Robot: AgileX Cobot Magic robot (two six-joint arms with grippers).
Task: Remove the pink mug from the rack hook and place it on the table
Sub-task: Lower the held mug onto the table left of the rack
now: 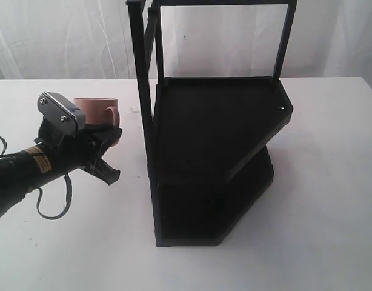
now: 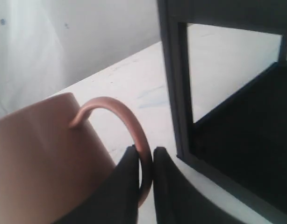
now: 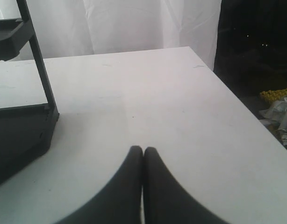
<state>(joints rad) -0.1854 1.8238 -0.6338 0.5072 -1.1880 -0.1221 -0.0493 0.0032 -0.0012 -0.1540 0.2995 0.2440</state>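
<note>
The pink mug [image 1: 96, 109] stands upright to the left of the black rack [image 1: 213, 154], partly hidden behind my left wrist camera. My left gripper [image 1: 110, 136] is shut on its loop handle. In the left wrist view the mug body [image 2: 40, 154] fills the near side, and the thin handle [image 2: 129, 121] passes between the two black fingertips of the left gripper [image 2: 144, 156]. I cannot tell whether the mug's base touches the white table [image 1: 331, 200]. My right gripper [image 3: 143, 153] is shut on nothing, raised over the table [image 3: 148, 98], and it is out of the exterior view.
The rack's black post [image 2: 177, 84] stands close beside the gripped handle. Its lower shelf corner [image 3: 22, 130] lies off to one side of my right gripper. The table edge [image 3: 246, 112] drops to a dark floor with yellow clutter [image 3: 276, 95]. White curtain hangs behind.
</note>
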